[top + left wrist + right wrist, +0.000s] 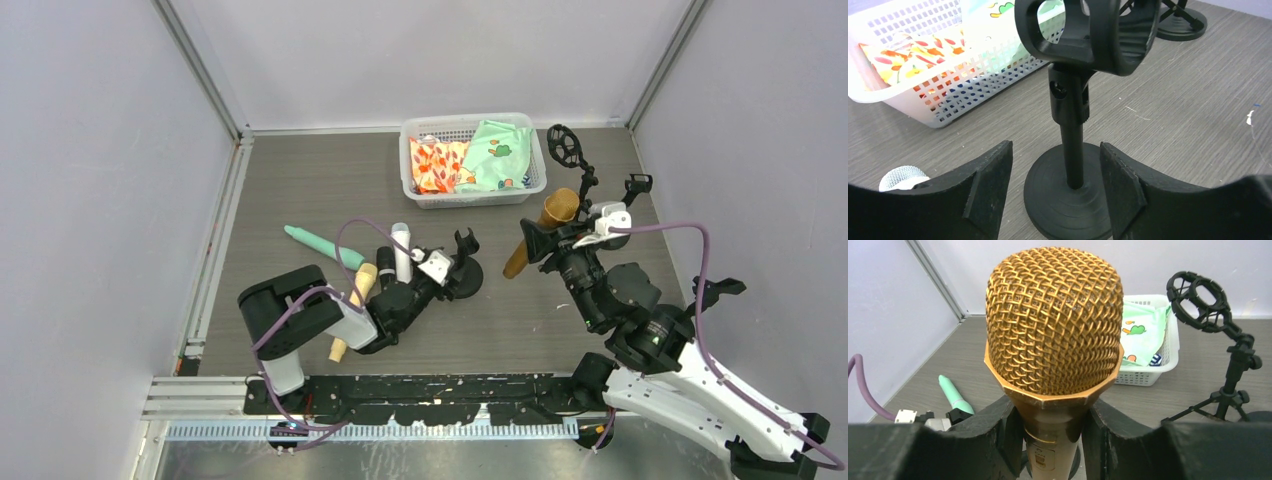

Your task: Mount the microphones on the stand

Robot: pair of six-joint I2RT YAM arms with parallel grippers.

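The table (300, 190) under my arms is dark grey wood-grain. At its far edge sits a white perforated plastic basket (470, 196) of printed cloths. My left gripper (1055, 170) is spread wide, one finger on each side of the matte black round-based stand (1068, 200), holding nothing. My right gripper (1053, 432) clamps the handle of the gold microphone (1054, 320), whose domed mesh head is tilted over the table's right half near a spindly tripod stand (1233, 370). A white microphone (401, 250), a cream microphone (355, 300) and a teal microphone (325, 247) lie by my left arm.
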